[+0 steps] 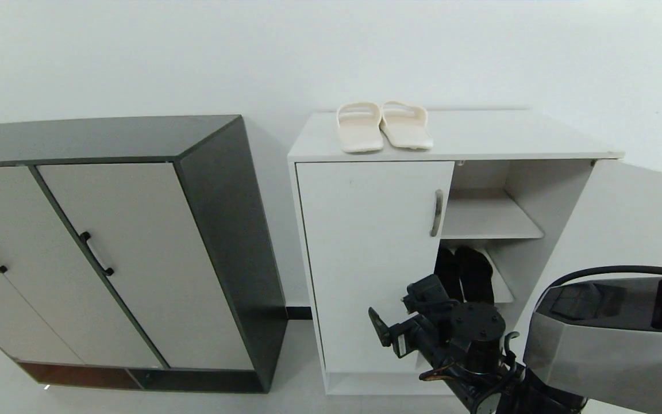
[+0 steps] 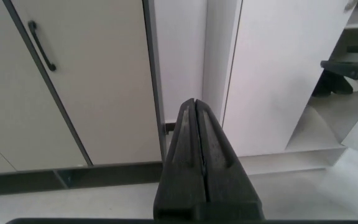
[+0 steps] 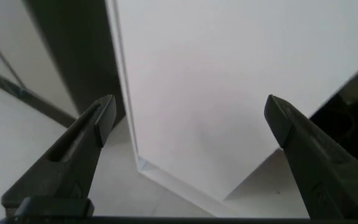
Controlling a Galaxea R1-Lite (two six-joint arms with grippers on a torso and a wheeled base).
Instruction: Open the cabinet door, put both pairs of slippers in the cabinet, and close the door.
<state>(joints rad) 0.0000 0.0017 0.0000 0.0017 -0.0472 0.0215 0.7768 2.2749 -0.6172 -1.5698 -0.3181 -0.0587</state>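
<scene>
Head view: a white cabinet (image 1: 509,135) stands against a pale wall, filling the middle of the scene out toward 3 o'clock. Its left door (image 1: 365,259) is shut, with a slim upright handle (image 1: 437,213) at its inner edge. Its right door (image 1: 641,218) is swung wide open toward 3 o'clock, showing the shelves inside.

A pair of cream slippers (image 1: 383,126) lies side by side on the cabinet's top at 12 o'clock, close to the front edge. A pair of black slippers (image 1: 464,273) sits inside the open half on the lower shelf (image 1: 503,290), at about 4 o'clock, below an upper shelf (image 1: 489,215).

A dark cabinet (image 1: 216,230) with three pale doors stands at 9 o'clock, just beside the white one with a narrow gap between them.

The right gripper (image 1: 389,333) hangs low at about 5 o'clock, in front of the shut door's lower part and just beside the open compartment. Its fingers (image 3: 82,155) are spread wide apart and hold nothing; between them lies the bottom corner of the white door.

The left gripper (image 2: 196,104) is low above the floor, facing the gap between the two cabinets. Its fingers are pressed together, with nothing between them.
</scene>
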